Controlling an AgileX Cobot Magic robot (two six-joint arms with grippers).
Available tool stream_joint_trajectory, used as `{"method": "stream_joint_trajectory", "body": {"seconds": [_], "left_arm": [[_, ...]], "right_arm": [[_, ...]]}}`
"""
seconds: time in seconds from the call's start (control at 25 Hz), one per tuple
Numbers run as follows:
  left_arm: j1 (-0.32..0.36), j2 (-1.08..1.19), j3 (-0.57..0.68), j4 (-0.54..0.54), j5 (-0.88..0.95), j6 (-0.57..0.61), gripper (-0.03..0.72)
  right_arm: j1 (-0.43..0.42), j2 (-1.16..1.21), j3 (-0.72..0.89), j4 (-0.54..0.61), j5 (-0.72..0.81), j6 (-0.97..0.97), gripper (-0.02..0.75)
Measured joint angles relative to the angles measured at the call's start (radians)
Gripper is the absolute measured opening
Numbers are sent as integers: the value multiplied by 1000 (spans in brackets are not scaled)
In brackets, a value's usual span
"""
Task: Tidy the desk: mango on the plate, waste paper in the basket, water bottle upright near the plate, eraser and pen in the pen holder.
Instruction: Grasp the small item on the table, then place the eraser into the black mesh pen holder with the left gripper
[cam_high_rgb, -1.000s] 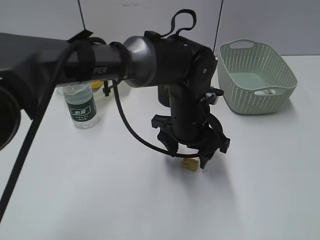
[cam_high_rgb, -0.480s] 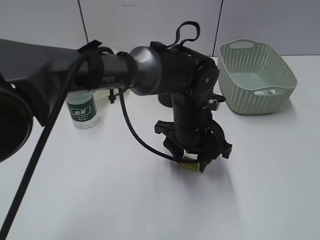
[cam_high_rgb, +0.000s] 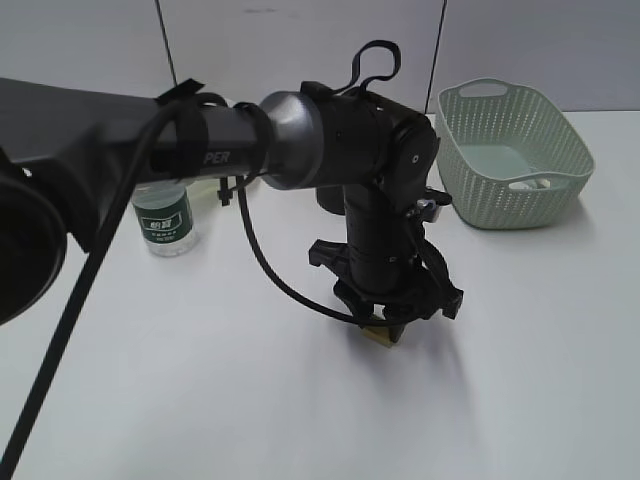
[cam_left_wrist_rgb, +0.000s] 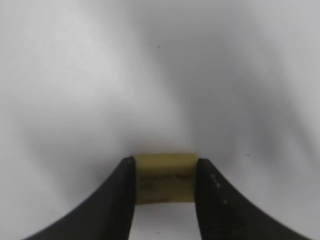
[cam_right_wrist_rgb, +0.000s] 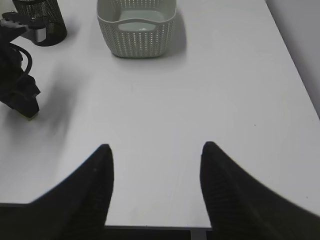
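Note:
The eraser (cam_left_wrist_rgb: 165, 177), a small yellowish block with dark print, lies on the white desk. My left gripper (cam_left_wrist_rgb: 165, 160) points straight down over it, and both black fingers press against its sides. In the exterior view the eraser (cam_high_rgb: 379, 337) peeks out under the left gripper (cam_high_rgb: 385, 325) at the desk's middle. My right gripper (cam_right_wrist_rgb: 156, 146) hovers open over bare desk with nothing between its fingers. The water bottle (cam_high_rgb: 163, 220) stands upright at the left. The basket (cam_high_rgb: 500, 200) sits at the back right. The pen holder (cam_right_wrist_rgb: 40, 20) stands behind the left arm. The plate is partly hidden; mango, waste paper and pen are hidden.
The left arm (cam_high_rgb: 200, 140) stretches across the exterior view and blocks much of the back left of the desk. In the right wrist view the basket (cam_right_wrist_rgb: 135, 30) and the left arm's wrist (cam_right_wrist_rgb: 17, 90) lie ahead, and the desk's right edge (cam_right_wrist_rgb: 295, 65) runs close.
The left gripper has come down onto the eraser and its fingers have closed in against the eraser's sides. The right gripper has not moved.

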Motion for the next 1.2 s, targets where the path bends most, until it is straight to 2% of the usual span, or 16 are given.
{"method": "stream_joint_trajectory", "body": {"seconds": [0.48,0.72,0.92,1.2], "left_arm": [[5,-96,0,0,87,26,281],[39,-183,0,26,90,27,281],[90,-242,0,94,-41,20,281],[158,-255,0,116,-313,17,281]], "right_arm": [[0,0,0,0,0,0,446],[0,0,0,0,0,0,446],[0,0,0,0,0,0,446],[0,0,0,0,-1,0,446]]}}
